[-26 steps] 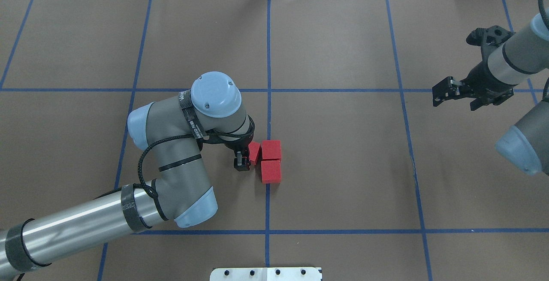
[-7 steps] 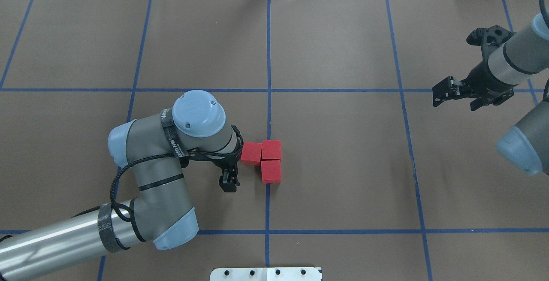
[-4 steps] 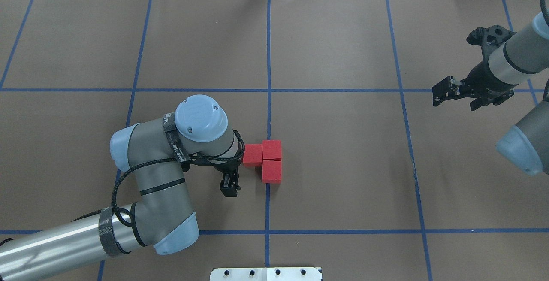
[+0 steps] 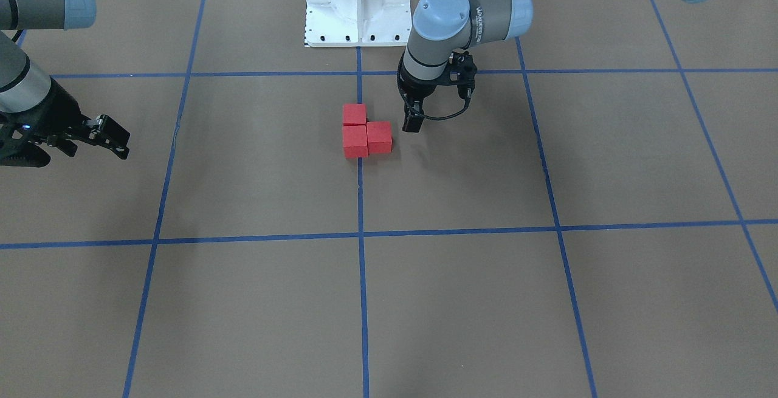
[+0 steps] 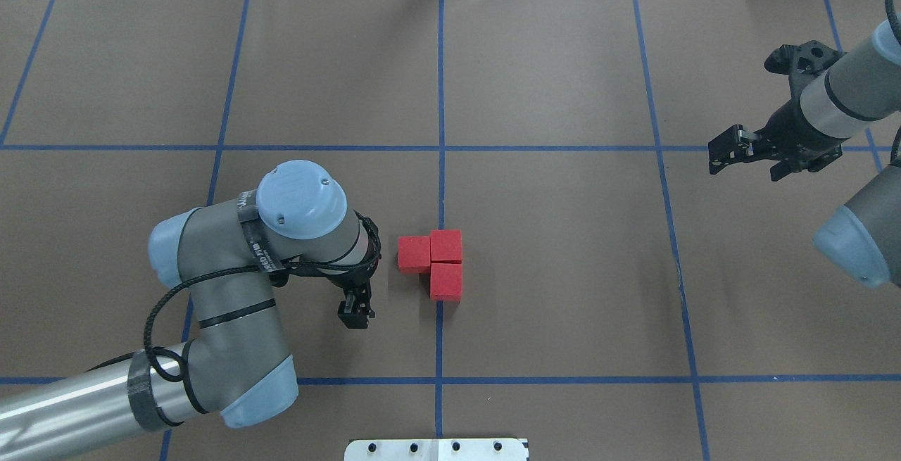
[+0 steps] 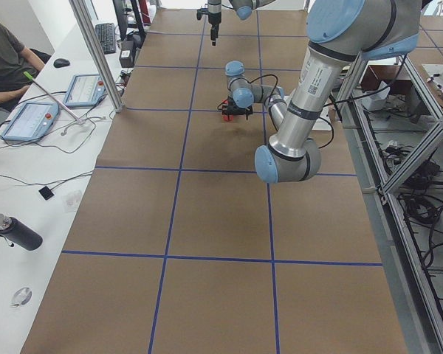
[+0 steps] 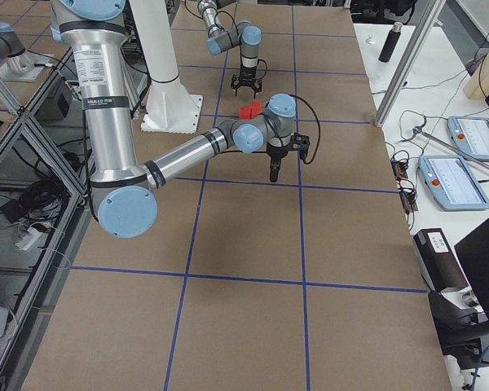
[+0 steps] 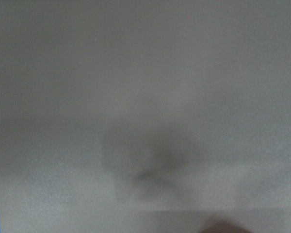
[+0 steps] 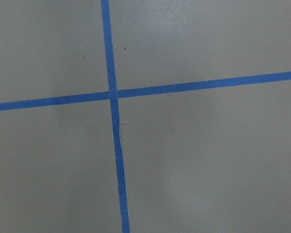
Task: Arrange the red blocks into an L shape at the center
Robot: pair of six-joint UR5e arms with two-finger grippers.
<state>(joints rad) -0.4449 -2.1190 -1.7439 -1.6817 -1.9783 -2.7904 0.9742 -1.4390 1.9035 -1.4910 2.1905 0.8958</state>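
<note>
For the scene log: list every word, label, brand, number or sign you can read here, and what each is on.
No text reads clearly in any view.
Lettering on the left arm: too small and blurred to read.
Label on the right arm: too small to read.
Red blocks: plain, no marks.
Tablets: screens too small to read.

Both arms idle, both grippers empty.
The left arm [image 5: 225, 285] reaches in with its elbow folded and its wrist turned down. The left gripper [image 5: 355, 304] points straight down, set low, jaws apart, holding nothing. The right arm [image 5: 845, 91] stands well apart at the far side. The right gripper [image 5: 750, 160] hangs raised, fingers spread wide, holding nothing.
</note>
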